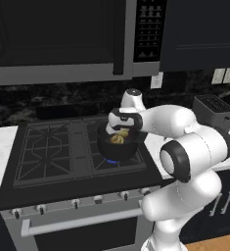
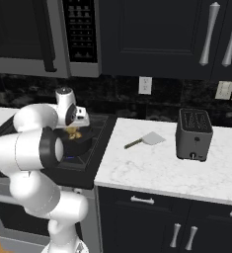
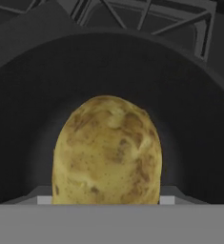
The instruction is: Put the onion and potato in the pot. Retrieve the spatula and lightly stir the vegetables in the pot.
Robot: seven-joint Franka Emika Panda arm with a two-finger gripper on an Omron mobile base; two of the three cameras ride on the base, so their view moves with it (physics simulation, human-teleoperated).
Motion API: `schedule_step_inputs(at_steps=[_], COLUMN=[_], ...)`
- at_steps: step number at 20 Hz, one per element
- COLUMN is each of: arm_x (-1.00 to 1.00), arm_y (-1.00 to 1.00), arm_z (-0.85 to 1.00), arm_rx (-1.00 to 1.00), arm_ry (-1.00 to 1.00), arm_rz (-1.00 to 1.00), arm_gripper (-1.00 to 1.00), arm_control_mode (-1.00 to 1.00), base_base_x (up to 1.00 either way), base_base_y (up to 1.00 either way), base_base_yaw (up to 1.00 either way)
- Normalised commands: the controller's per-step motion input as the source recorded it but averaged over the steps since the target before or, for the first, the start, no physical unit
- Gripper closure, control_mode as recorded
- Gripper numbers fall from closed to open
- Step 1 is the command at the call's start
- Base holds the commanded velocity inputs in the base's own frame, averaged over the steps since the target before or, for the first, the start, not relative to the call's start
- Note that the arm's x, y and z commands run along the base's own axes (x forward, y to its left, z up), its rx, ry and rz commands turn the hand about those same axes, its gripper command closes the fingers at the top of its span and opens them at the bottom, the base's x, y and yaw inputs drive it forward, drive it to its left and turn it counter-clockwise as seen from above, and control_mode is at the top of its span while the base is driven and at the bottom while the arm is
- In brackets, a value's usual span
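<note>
Here the end effector hangs low over the pot, which sits on the front right burner of the stove, a blue flame showing under it. A potato sits right between the fingers: in the hand view its spotted yellow-brown skin rises from the bottom edge, with the pot's dark round inside behind it and the stove grate beyond the rim. The jaws stand wide around the potato, so the end effector looks to be grasping it; whether the potato touches the pot's floor I cannot tell. From the left base view a tan lump shows at the pot's mouth under the hand. On the white counter to the right of the stove lies the spatula, well apart from the pot, and farther right stands a dark toaster.
</note>
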Motion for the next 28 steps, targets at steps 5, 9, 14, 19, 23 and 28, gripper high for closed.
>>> schedule_step_inputs(at_steps=[5, 9, 14, 19, 23, 28], arm_x=[0.0, 0.0, 0.0, -0.16, -0.23, -0.11], arm_y=[0.21, 0.07, 0.0, 0.0, -0.05, -0.3], arm_z=[-0.17, -0.13, -0.01, 0.0, 0.05, 0.4], arm_rx=[0.0, 0.0, 0.0, 0.0, 0.0, 0.06], arm_ry=[0.01, 0.02, 0.0, 0.0, -0.01, -0.01], arm_rz=[-0.02, -0.01, -0.02, 0.0, -0.02, -0.04], arm_gripper=[1.0, 1.0, -1.0, -1.0, -1.0, -1.0], arm_control_mode=[-1.0, -1.0, -1.0, -1.0, -1.0, -1.0], base_base_x=[0.0, 0.0, 0.0, 0.0, 0.0, 0.0], base_base_y=[0.0, 0.0, 0.0, 0.0, 0.0, 0.0], base_base_yaw=[0.0, 0.0, 0.0, 0.0, 0.0, 0.0])
